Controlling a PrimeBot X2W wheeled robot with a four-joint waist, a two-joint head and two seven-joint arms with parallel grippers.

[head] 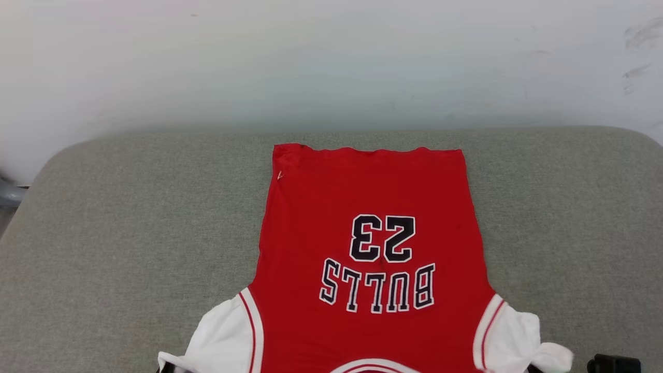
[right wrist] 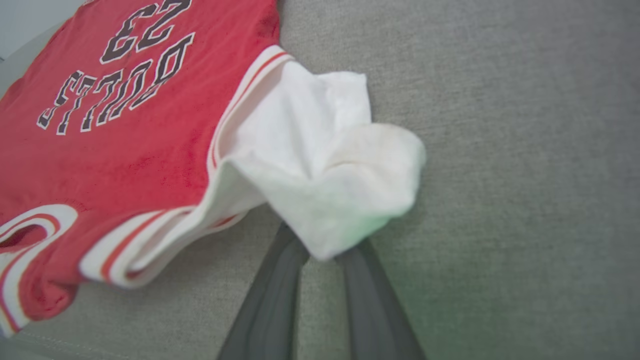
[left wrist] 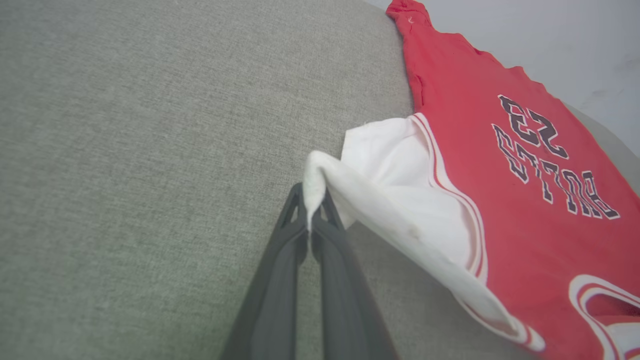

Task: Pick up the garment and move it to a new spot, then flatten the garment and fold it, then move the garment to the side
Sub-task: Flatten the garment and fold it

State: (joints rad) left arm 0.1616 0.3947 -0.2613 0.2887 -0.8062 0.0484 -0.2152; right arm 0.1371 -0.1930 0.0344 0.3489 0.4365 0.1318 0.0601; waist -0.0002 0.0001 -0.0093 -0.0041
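Note:
The garment (head: 373, 207), a red jersey with white sleeves and a black-and-white number and word print, lies spread flat with its print up and its hem toward the far edge. My left gripper (left wrist: 312, 200) is shut on the tip of one white sleeve (left wrist: 395, 170), lifting it slightly off the surface. The other white sleeve (right wrist: 325, 165) is bunched over the fingertips of my right gripper (right wrist: 325, 240), which is pinched on that cloth. A dark part of the right gripper (head: 614, 362) shows at the lower right of the head view.
The garment rests on a grey fabric cushion (head: 129, 233) with rounded far corners. A white wall (head: 331, 52) stands behind it. Bare grey surface lies to both sides of the garment. A grey object (head: 8, 194) sits at the far left edge.

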